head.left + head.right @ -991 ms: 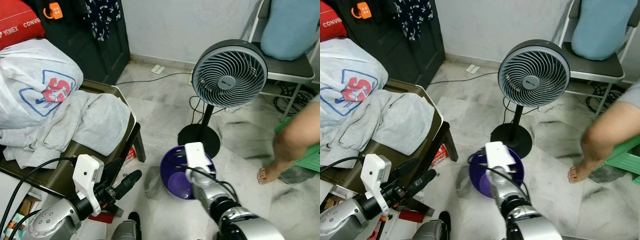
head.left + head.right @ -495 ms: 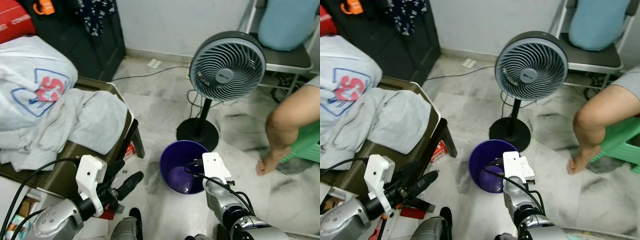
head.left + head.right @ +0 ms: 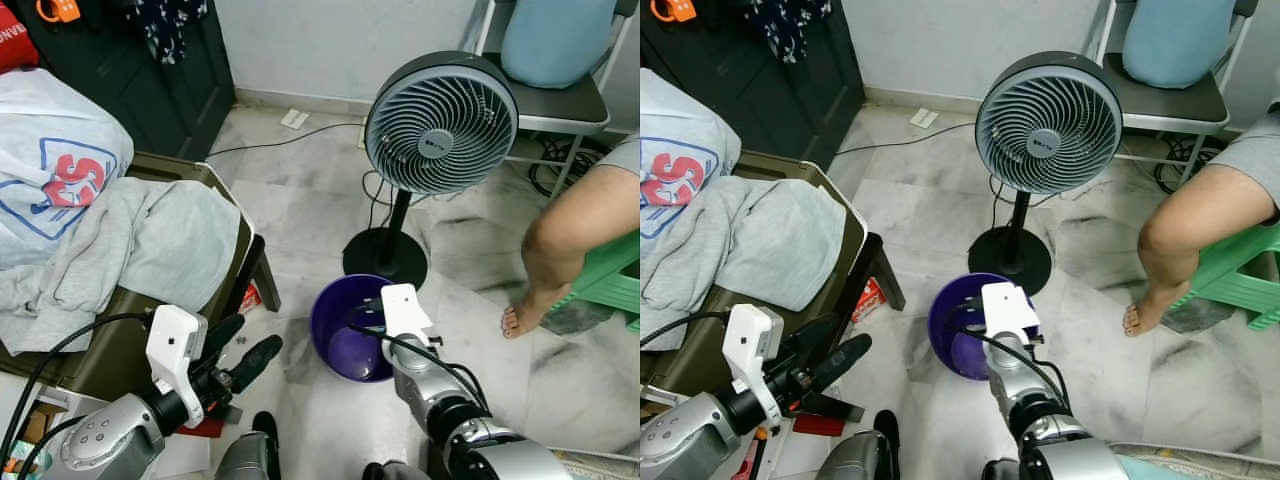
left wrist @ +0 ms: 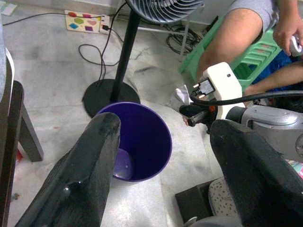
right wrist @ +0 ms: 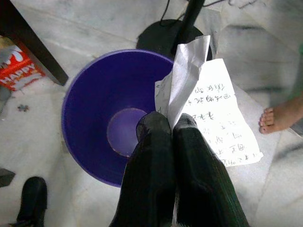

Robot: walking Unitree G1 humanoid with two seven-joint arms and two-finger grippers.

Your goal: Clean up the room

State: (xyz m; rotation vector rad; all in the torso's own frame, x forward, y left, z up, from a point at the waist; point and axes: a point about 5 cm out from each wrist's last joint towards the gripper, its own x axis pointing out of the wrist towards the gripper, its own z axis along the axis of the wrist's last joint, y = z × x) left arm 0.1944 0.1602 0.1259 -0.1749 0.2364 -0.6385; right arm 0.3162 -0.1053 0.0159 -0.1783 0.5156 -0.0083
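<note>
1. The right gripper [image 5: 171,124] pinches a sheet of paper [image 5: 208,113] over the purple bin [image 5: 102,113], at its 3 o'clock rim, likely to drop it in.
2. The left gripper [image 4: 163,142] waits, fingers spread, at the bin's 9 o'clock.

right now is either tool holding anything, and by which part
The right tool pinches a paper by its crumpled edge over the bin. The left tool is open, holding nothing.

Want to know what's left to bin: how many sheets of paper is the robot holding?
1: a handwritten paper sheet, pinched in the right gripper over the rim of the purple bin. Any further sheet behind it would be hidden.
</note>
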